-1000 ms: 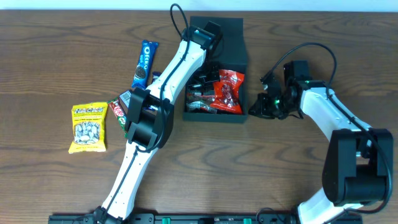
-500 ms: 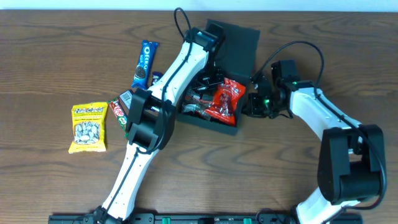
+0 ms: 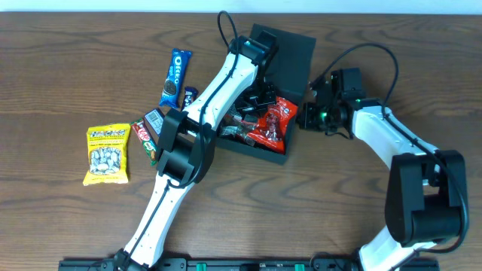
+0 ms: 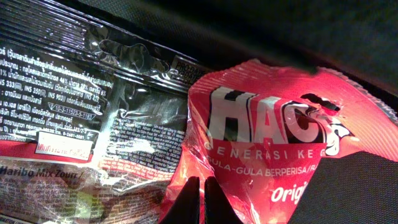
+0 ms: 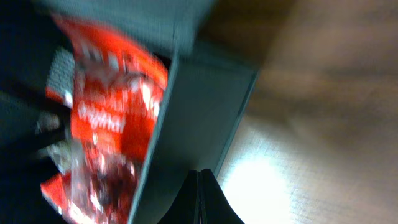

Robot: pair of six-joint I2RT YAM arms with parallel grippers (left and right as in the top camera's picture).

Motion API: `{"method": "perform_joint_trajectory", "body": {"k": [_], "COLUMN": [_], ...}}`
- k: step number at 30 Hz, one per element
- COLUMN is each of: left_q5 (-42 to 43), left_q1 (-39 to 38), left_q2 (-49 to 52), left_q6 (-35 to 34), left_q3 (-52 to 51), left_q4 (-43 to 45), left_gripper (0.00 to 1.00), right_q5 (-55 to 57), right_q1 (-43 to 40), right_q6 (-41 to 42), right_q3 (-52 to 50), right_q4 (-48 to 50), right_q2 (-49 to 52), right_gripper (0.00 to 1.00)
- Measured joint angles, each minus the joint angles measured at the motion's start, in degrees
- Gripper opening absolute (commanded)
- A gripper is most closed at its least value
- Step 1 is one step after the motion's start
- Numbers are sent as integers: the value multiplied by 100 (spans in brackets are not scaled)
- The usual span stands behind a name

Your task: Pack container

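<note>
The dark grey-green container (image 3: 253, 153) sits skewed at the table's middle back, with its flap lid (image 3: 290, 51) open behind it. Inside lie a red Hacks packet (image 3: 273, 124) and dark clear-wrapped packets (image 3: 237, 128). My left gripper (image 3: 254, 96) reaches into the box. In the left wrist view it is shut (image 4: 199, 200) right over the red packet (image 4: 267, 137), beside a Haribo packet (image 4: 74, 106). My right gripper (image 3: 305, 119) is shut, and its tips (image 5: 200, 182) rest against the outside of the container's right wall (image 5: 193, 118).
Left of the box lie a blue Oreo packet (image 3: 177, 77), a small dark packet (image 3: 190, 95), a red KitKat bar (image 3: 142, 136) with another bar (image 3: 154, 120), and a yellow seed packet (image 3: 107, 153). The left arm spans the box's left side.
The container has turned clockwise, its front sliding left. My right gripper has moved left and up along its right wall. My left gripper stays inside the box.
</note>
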Motion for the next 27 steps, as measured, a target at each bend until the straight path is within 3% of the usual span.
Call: {"method": "perform_joint_trajectory", "body": {"k": [8, 27], "left_q5": [-83, -98], "left_q1": [4, 9], "left_q2": [2, 2], "left_q6": [-2, -2], "left_q3": [-26, -68], "left_q4": [101, 256], "left_gripper": [6, 6], "right_q5": [273, 208], "right_q1": [-61, -17], "right_q6": [249, 483], "right_q3": [-11, -13], "right_q4": [1132, 1969], "right_q2": [0, 413], "right_gripper": [1, 2]}}
